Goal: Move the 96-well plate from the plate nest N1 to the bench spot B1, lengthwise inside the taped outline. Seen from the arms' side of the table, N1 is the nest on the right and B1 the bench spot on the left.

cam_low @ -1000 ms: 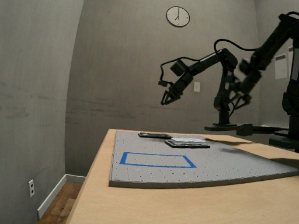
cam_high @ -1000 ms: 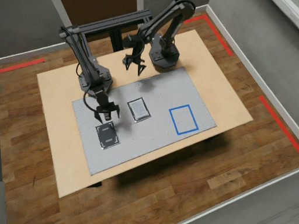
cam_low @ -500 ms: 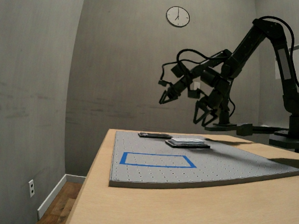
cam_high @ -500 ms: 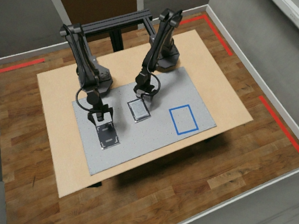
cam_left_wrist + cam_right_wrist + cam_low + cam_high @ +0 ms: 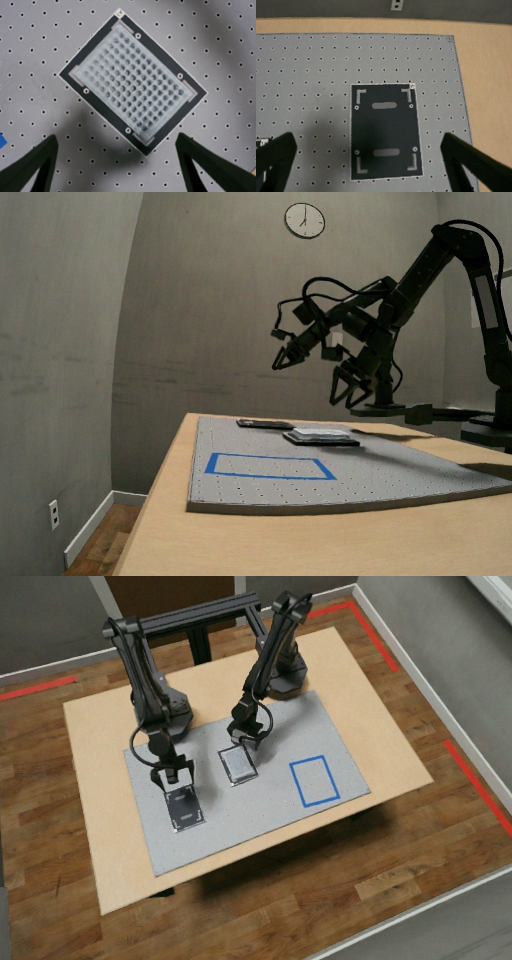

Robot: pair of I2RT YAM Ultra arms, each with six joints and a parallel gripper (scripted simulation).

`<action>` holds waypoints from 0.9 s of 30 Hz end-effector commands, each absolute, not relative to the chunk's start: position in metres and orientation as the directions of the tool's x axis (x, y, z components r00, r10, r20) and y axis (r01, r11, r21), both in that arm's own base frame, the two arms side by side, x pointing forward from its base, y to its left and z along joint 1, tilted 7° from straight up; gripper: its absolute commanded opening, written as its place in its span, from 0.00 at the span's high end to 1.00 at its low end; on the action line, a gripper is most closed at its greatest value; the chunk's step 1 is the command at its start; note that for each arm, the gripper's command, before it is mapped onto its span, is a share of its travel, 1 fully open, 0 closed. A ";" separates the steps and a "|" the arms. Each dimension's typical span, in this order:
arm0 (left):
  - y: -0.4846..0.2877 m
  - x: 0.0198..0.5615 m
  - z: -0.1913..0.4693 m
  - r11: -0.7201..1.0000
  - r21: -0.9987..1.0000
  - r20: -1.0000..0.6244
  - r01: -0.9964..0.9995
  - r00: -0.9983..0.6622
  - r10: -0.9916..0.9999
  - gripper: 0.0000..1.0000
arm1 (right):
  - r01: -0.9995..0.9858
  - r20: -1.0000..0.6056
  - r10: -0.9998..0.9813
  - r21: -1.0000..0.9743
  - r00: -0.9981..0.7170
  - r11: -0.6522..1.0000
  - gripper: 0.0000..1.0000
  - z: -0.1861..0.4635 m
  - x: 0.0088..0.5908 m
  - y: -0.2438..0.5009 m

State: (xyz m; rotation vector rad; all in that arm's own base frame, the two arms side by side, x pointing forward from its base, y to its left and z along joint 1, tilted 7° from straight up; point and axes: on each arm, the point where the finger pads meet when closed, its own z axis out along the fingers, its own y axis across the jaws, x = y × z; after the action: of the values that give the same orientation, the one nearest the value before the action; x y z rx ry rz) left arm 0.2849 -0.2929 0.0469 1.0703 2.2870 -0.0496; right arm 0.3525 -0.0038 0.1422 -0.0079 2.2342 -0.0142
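Observation:
The clear 96-well plate (image 5: 238, 763) (image 5: 320, 434) (image 5: 129, 81) lies in the middle nest (image 5: 245, 780) (image 5: 99, 105). Nest N1 (image 5: 184, 807) (image 5: 265, 425) (image 5: 385, 129), dark with corner brackets, is empty. The blue taped outline B1 (image 5: 298, 785) (image 5: 270, 477) is empty. My left gripper (image 5: 246, 738) (image 5: 345, 404) (image 5: 118, 140) is open and empty, above the board on the arms' side of the plate; in its wrist view the plate appears turned diagonally to the fingers. My right gripper (image 5: 175, 778) (image 5: 370, 140) is open and empty, raised by N1.
A grey perforated board (image 5: 270, 801) (image 5: 240, 494) carries both nests and the outline. The wooden table top (image 5: 110, 876) surrounds it. The two arms reach in side by side from the back edge, the left one beside the middle nest.

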 end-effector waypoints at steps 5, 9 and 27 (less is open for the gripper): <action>-0.302 0.285 0.057 0.708 0.190 -0.549 0.680 -0.524 0.651 0.00 | -0.042 -0.761 -0.034 -0.009 -0.648 0.999 0.00 0.143 0.340 0.003; -0.295 0.281 0.049 0.786 0.146 -0.484 0.600 -0.650 0.586 0.00 | -0.137 -0.712 -0.090 0.009 -0.696 0.990 0.00 0.154 0.310 0.023; -0.317 0.294 0.037 0.986 0.030 -0.207 0.164 -0.964 0.166 0.00 | -0.527 -0.782 -0.311 0.027 -0.540 0.850 0.00 0.264 0.125 0.079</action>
State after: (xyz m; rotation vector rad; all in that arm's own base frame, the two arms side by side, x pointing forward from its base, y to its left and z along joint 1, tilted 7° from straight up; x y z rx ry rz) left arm 0.2986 -0.3252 0.0331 0.4171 2.7965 -0.0320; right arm 0.1806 0.0740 0.2831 -0.4969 2.0555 0.2518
